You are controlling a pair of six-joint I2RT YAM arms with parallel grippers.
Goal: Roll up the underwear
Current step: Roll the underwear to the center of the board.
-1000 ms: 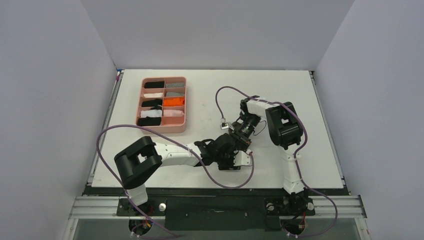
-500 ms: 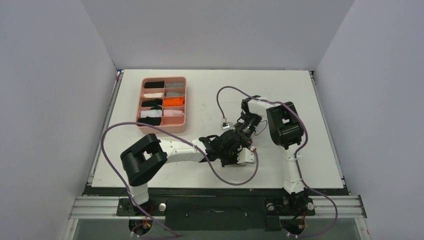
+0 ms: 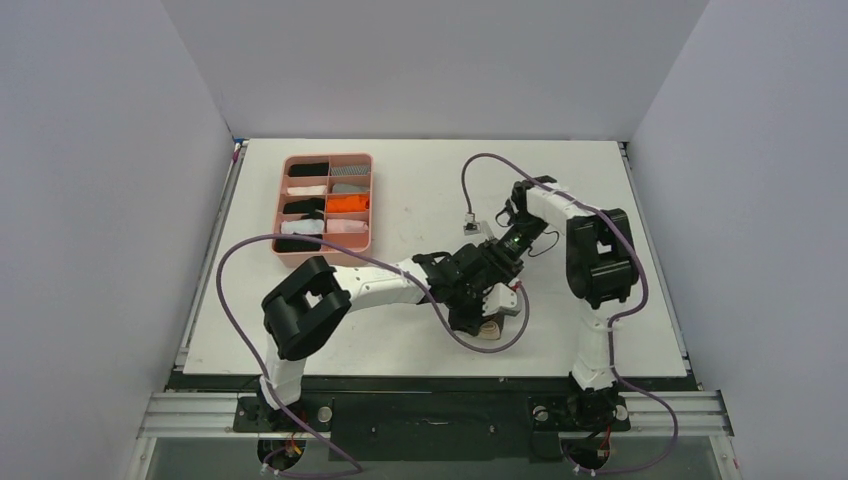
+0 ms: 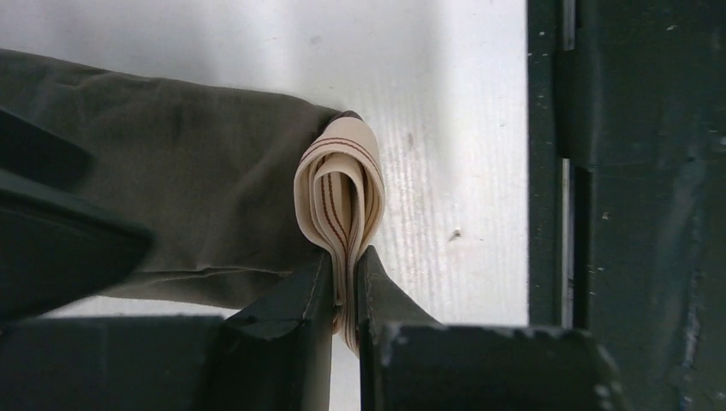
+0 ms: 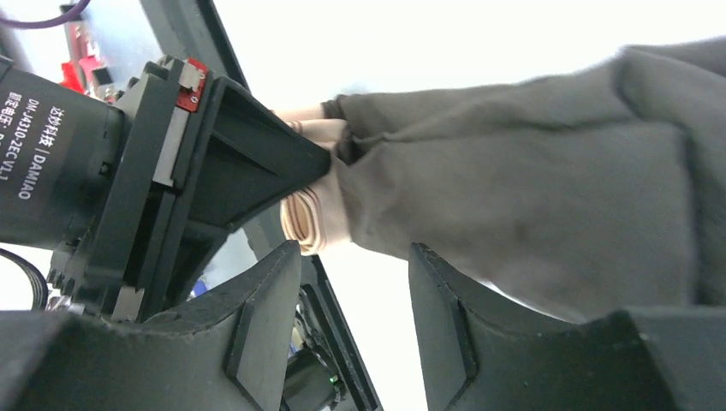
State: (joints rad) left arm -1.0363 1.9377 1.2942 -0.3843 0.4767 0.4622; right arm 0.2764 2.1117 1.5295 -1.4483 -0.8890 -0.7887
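**Inspector:** Overhead view first. Where do the end effectors stand?

**Recorder:** The left gripper (image 3: 485, 315) and the right gripper (image 3: 503, 255) meet nose to nose near the middle of the table (image 3: 600, 180). The underwear (image 3: 489, 326) lies beneath them, and only a tan scrap shows at the left gripper's tip. The two wrists block the rest.

**Inspector:** Surroundings?

**Recorder:** A pink tray (image 3: 283, 200) holding small rolled cloths sits well apart, off to the left gripper's left and beyond it. A purple cable (image 3: 497, 345) loops just on its near side.

**Inspector:** Left wrist view.

**Recorder:** The left gripper is clamped on the beige waistband (image 4: 338, 193), which is coiled into a loose roll directly ahead of the fingertips. Grey-brown cloth spreads to the left of the roll. A black rail (image 4: 633, 205) runs to the right of it. A dark blurred shape (image 4: 51, 248) covers the cloth's lower left, and I cannot identify it.

**Inspector:** Right wrist view.

**Recorder:** The right gripper's fingers are spread, with nothing between them. The underwear lies just beyond the fingertips and stretches off to the right. The left gripper's black body fills the left side, pinching the waistband end and hiding part of the roll.
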